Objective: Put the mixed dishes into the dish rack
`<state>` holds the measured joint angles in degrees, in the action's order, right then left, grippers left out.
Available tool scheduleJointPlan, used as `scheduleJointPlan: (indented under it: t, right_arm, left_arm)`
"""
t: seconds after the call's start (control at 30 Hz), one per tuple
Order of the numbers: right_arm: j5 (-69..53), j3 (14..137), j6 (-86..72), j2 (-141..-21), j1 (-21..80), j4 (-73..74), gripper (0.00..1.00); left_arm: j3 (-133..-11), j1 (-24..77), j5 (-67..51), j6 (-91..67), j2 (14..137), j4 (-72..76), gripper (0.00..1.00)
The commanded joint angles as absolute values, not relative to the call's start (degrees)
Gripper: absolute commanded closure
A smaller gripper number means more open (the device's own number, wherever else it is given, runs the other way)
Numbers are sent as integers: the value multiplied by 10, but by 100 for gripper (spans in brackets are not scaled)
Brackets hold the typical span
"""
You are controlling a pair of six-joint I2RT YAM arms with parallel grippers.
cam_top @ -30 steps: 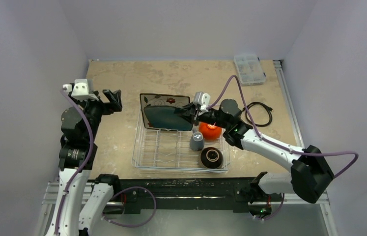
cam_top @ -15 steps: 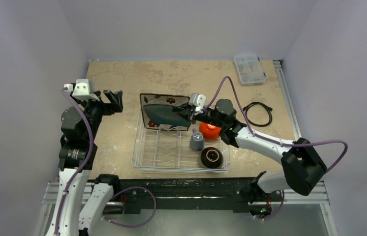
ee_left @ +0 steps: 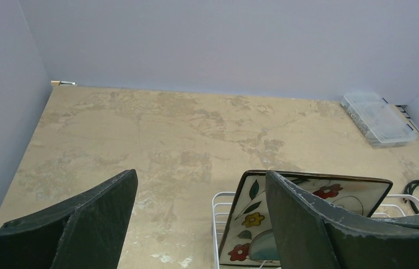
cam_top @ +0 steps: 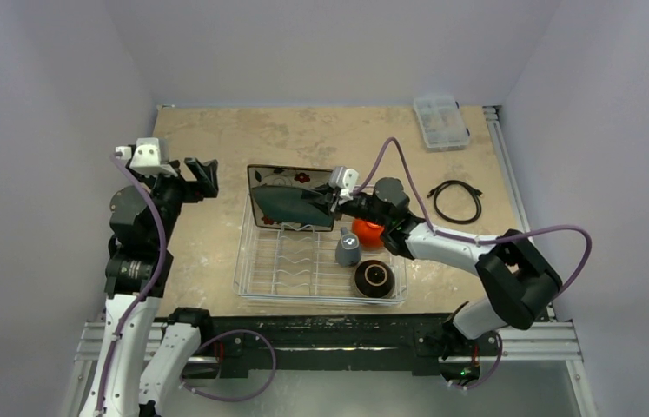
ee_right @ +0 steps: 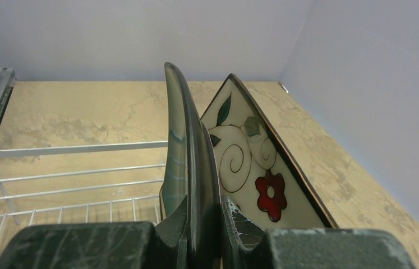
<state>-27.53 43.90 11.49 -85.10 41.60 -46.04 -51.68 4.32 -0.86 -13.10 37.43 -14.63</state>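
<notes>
The dish rack (cam_top: pixel 296 263) sits mid-table. At its back stands the square flower-patterned plate (cam_top: pixel 279 176) (ee_left: pixel 244 222) (ee_right: pixel 252 162), upright. Just in front of that plate, on edge over the rack's back rows, is the round dark-teal plate (cam_top: pixel 284 205) (ee_right: pixel 187 147), with my right gripper (cam_top: pixel 326 202) (ee_right: pixel 201 224) shut on its right rim. On the rack's right side are the orange bowl (cam_top: pixel 372 231), the small grey cup (cam_top: pixel 347 251) and the dark brown bowl (cam_top: pixel 374 279). My left gripper (cam_top: pixel 202 177) (ee_left: pixel 201 218) hangs open and holds nothing, left of the rack.
A clear plastic compartment box (cam_top: pixel 440 121) (ee_left: pixel 378 119) lies at the back right corner. A black coiled cable (cam_top: pixel 453 201) lies right of the rack. Walls close in the table on the left, back and right.
My right arm has reached further left, carrying the teal plate closer to the flower-patterned plate and turning it more on edge. The left arm has barely moved.
</notes>
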Motion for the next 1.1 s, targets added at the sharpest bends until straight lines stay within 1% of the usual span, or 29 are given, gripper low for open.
scheduleJointPlan:
  t: [0.0,0.23,0.37,0.5,0.77,0.93,1.07]
  right_arm:
    - [-263,431,80,-840,417,-614,100]
    - [-262,399,35,-868,421,-674,100]
    - [-250,385,32,-876,426,-684,99]
    - [-246,387,32,-889,428,-685,94]
    - [-236,379,21,-928,431,-729,85]
    - [-239,384,18,-944,432,-731,79]
    - [-212,375,22,-929,431,-719,67]
  left_arm:
    - [-540,46,-18,-141,380,-132,17]
    - [-537,46,-18,-143,384,-131,17]
    - [-539,46,-22,-144,384,-132,18]
    - [-538,46,-18,-142,386,-131,18]
    - [-537,46,-17,-142,385,-129,18]
    - [-538,46,-15,-142,394,-131,18]
    - [-538,46,-19,-143,390,-130,18]
